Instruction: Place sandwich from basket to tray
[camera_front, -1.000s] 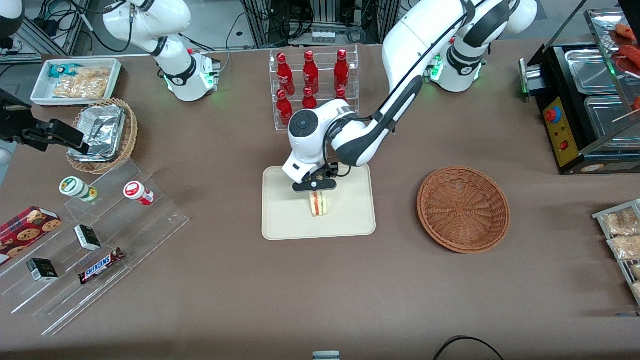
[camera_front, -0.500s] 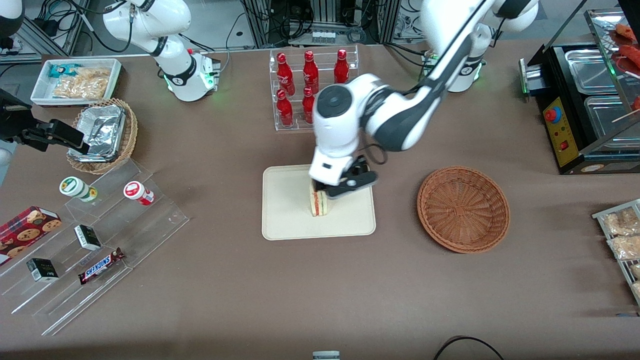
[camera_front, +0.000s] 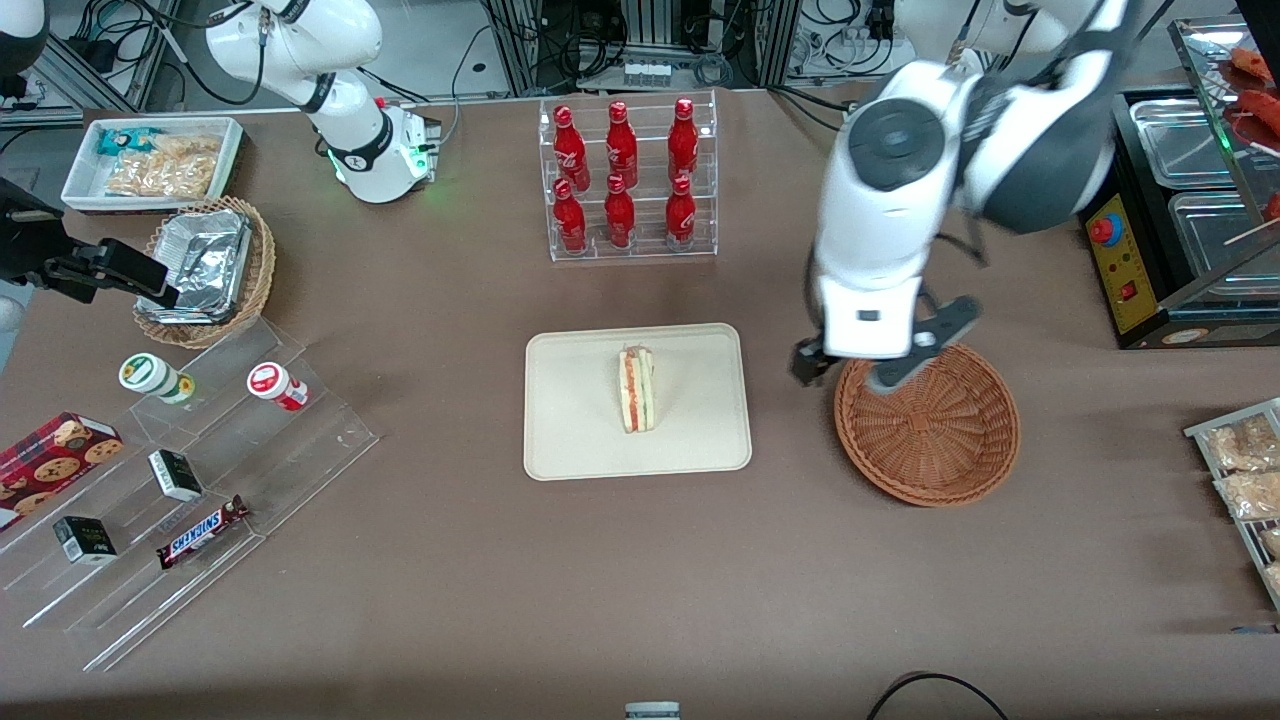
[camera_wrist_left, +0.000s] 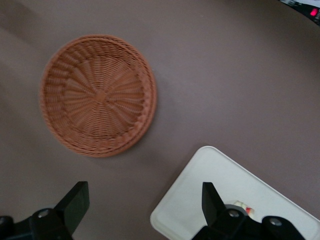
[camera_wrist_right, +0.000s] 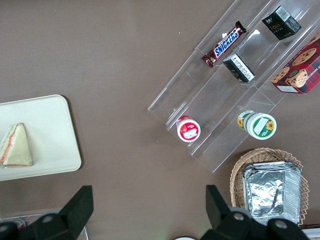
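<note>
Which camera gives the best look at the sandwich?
The right wrist view: the sandwich shows whole, a triangle lying on the tray. The front view shows only its filling edge; the left wrist view, a sliver by the open, empty gripper.

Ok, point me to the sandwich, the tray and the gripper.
sandwich (camera_front: 637, 390): front view, middle of the wedge.
tray (camera_front: 570, 420): front view, bare floor beside the sandwich.
gripper (camera_front: 885, 362): front view, midway between its open fingers, above the basket's rim.
</note>
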